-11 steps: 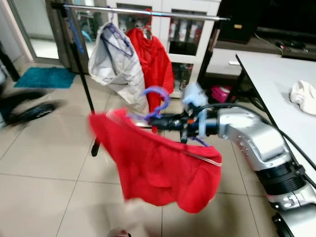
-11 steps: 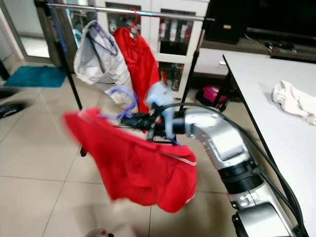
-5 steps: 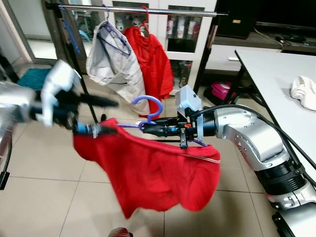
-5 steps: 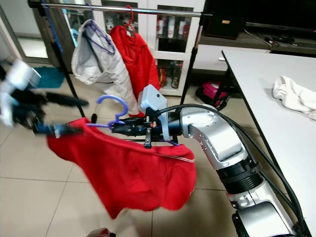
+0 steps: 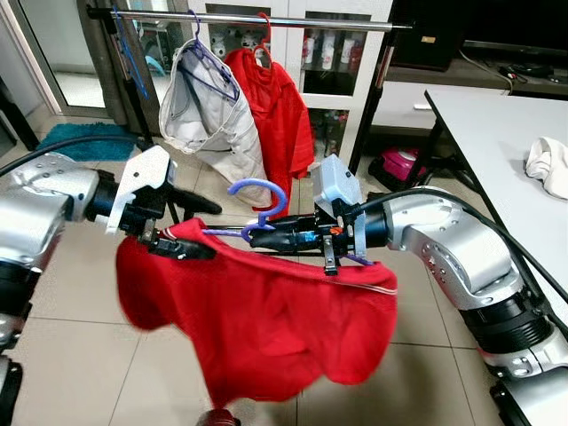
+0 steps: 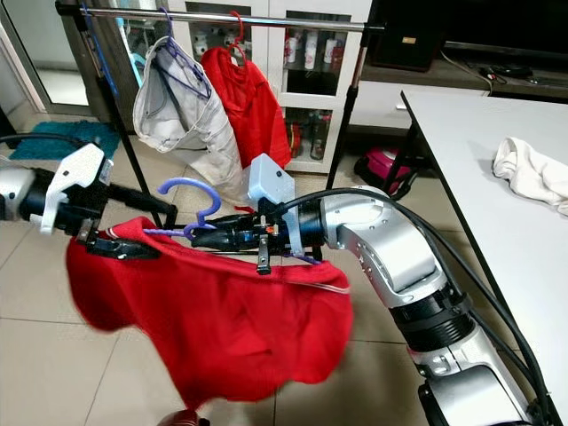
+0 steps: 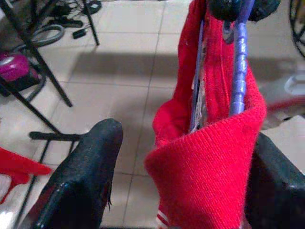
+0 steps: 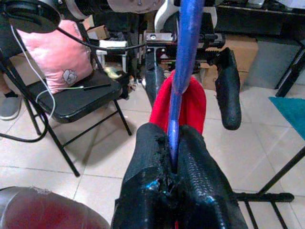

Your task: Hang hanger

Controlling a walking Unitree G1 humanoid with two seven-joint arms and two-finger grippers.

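Step in hand: carry the purple plastic hanger (image 5: 257, 209), loaded with the red knitted garment (image 5: 275, 311), up to the far silver metal clothes rail (image 5: 257, 18).

- Right gripper (image 5: 266, 240): fingers pinched shut on the hanger's bar, just below the hook. Hold this grip firm; the hook must stand upright and face the rail.
- Left gripper (image 5: 182, 229): fingers spread apart, straddling the garment's left shoulder end over the hanger tip, not clamped. Support only; avoid dragging the fabric off the bar.
- Hanger position: near, between both grippers, well below the rail and well apart from it.
- Aim for the bare stretch of rail right of the hung red jacket (image 5: 280, 111) and white garment (image 5: 209, 111). Lift above the rail, then lower the hook onto it.

Compared with half a second earlier: left arm sharp rather than blurred, drawn in nearer the garment's shoulder; hanger hook at much the same height; fabric hanging lower on the left.
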